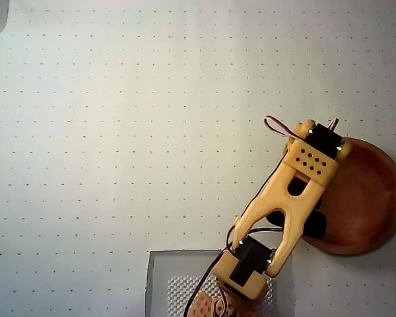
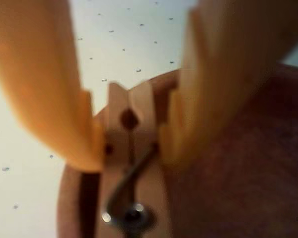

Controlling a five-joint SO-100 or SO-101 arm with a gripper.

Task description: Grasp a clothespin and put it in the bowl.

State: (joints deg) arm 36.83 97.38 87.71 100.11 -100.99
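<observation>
In the overhead view, a white table surface point(image 1: 119, 132) printed with a regular grid of small dark dots fills almost the whole picture. A round, shallow, reddish-brown wooden bowl point(image 1: 369, 198) with a thick rim sits at the right edge, a little below the middle. A yellow plastic robot arm point(image 1: 284, 198) with black motor blocks and thin red, white and black wires rises from a grey square base plate point(image 1: 160, 277) at the bottom centre and slants up and to the right, its far end lying over the bowl's left rim. From this height the arm's own body covers the gripper and whatever it carries, so neither shows here. In the wrist view, close and blurred, the gripper point(image 2: 131, 144) appears as two broad yellow fingers point(image 2: 44, 89), one coming down from the upper left and one from the upper right. The jaws are drawn narrow and pinch a small, slim light-wood spring clothespin point(image 2: 131, 129) between them, pressing on both of its sides. The clothespin stands roughly upright in the picture, with its metal spring coil point(image 2: 129, 215) below the fingertips near the bottom edge. Directly behind and beneath the clothespin lies the bowl's reddish-brown wood point(image 2: 238, 188), filling the lower right, with the dotted white table beyond it at the top and left.
</observation>
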